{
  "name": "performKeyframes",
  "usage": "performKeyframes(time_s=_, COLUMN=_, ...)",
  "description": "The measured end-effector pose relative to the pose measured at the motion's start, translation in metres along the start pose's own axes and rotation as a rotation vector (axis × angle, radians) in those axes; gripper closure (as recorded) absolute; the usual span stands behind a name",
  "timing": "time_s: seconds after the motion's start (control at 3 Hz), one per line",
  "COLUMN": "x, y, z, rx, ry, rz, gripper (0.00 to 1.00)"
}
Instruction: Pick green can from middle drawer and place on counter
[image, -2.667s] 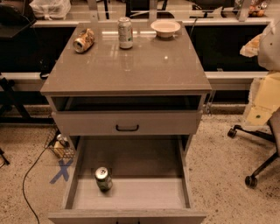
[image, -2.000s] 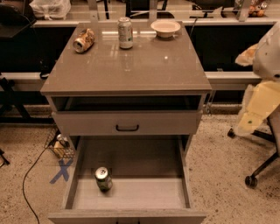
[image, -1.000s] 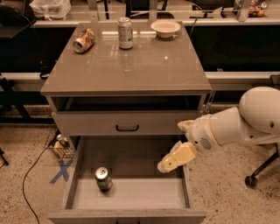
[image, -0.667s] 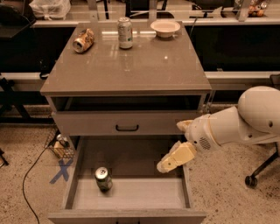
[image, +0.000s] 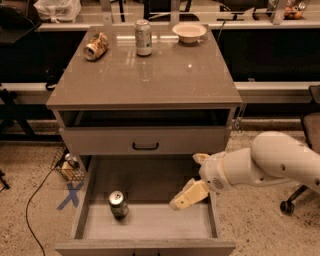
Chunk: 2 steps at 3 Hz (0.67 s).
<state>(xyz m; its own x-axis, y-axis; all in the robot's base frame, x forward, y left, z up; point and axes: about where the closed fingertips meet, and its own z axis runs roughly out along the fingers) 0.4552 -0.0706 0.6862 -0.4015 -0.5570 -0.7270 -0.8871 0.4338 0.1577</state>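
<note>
The green can (image: 118, 203) stands upright on the pale floor of the open middle drawer (image: 89, 200), near its left front. My gripper (image: 184, 180) hangs over the drawer's right side, to the right of the can and apart from it. Its cream fingers (image: 189, 196) are spread and hold nothing. The white arm reaches in from the right. The counter (image: 150, 80) is the glossy grey-brown top of the cabinet above.
On the counter's back stand a paler silver can (image: 143, 37), a dented orange-tan can (image: 95, 46) on its side and a white bowl (image: 189, 32). A shallower drawer front with a black handle (image: 145, 146) sits above the open drawer. A chair base (image: 287, 205) is at the right.
The arm has swung in from the right edge and come down over the drawer's right side, then moved a little lower and left. The can has not moved.
</note>
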Motion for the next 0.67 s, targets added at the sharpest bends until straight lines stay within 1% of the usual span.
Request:
performKeyframes(time_s=0.33, x=0.016, y=0.000, z=0.043, rx=-0.002, ry=-0.074, rz=-0.032, gripper=0.00)
performKeyframes(time_s=0.67, x=0.017, y=0.010, z=0.094, rx=-0.055, ry=-0.141, rz=-0.081, gripper=0.00)
